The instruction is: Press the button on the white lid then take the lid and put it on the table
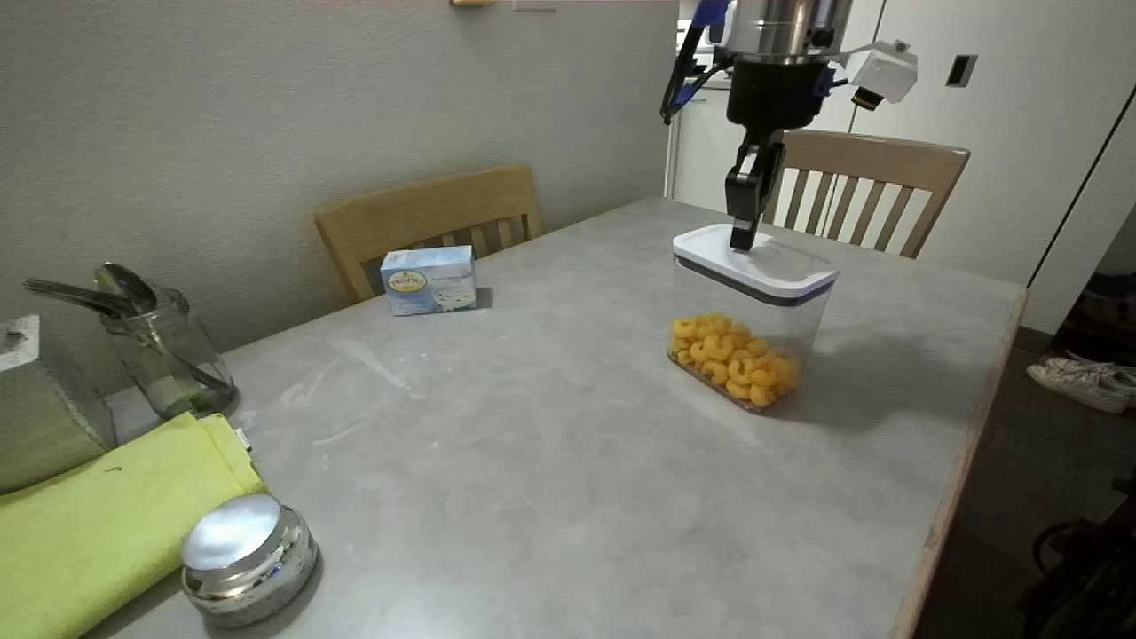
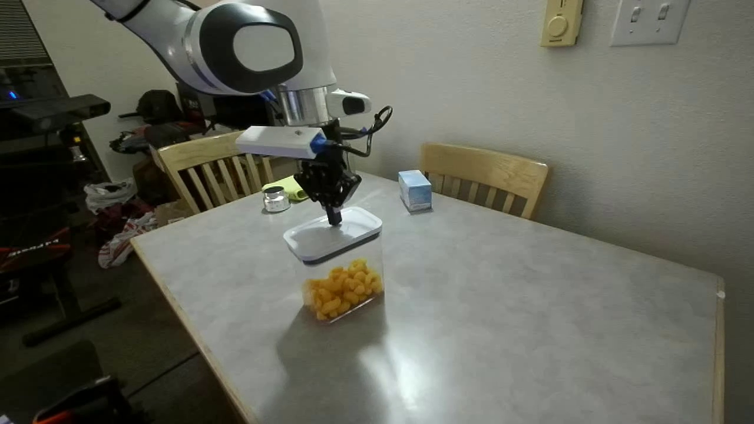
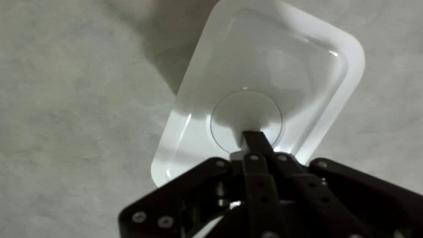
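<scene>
"Why is the end effector pressed together? There's nothing in its grip."

"To make one blunt prod, I'd say. The button only wants a push, and joined fingers give a firmer point than spread ones."

"Is it touching?"

"I can't swear to it. In both exterior views it reaches right down to the lid; in the wrist view it covers part of the button, off the middle. Contact or just above, I couldn't say."

"So the lid is still on."

"Yes, it sits squarely on the tub, dark seal showing under the rim. Locked, presumably, which is why the button comes first."

"Won't the tub tip?"

"I doubt it. It stands upright on the worktop, the yellow food lying low inside, and a straight push should only bear down on it. A push too near the button's edge might not spring it, though."

"And why the carton and tin so far off?"

"They're well apart from the tub, perhaps so the arm has nothing to knock. Once the button's up, I'd expect those fingers to part, pinch it and bring the lid down beside the tub."
</scene>
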Available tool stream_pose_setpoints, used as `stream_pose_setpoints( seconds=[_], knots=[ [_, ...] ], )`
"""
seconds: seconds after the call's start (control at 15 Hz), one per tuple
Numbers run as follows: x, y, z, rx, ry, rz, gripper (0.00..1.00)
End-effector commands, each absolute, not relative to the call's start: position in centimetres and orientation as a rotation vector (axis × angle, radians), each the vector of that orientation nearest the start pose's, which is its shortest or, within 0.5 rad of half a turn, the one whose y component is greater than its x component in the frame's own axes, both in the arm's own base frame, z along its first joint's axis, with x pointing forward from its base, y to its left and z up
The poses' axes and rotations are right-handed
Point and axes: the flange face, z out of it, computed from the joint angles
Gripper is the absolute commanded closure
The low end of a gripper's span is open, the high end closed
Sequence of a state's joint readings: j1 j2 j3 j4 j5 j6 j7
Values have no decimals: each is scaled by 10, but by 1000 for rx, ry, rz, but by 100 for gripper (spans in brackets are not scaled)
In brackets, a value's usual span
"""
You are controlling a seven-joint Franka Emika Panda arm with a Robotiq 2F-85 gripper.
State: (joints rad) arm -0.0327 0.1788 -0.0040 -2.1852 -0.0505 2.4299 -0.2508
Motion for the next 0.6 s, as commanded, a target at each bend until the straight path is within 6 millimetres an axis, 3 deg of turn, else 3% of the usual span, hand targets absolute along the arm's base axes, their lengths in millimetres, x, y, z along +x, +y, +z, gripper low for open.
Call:
stream_pose_setpoints(
  seconds=[0.0,0.53],
  knots=[
    [575,-31,304,-3193,-389,-66,100],
    [580,-37,297,-3197,-357,-58,100]
  ],
)
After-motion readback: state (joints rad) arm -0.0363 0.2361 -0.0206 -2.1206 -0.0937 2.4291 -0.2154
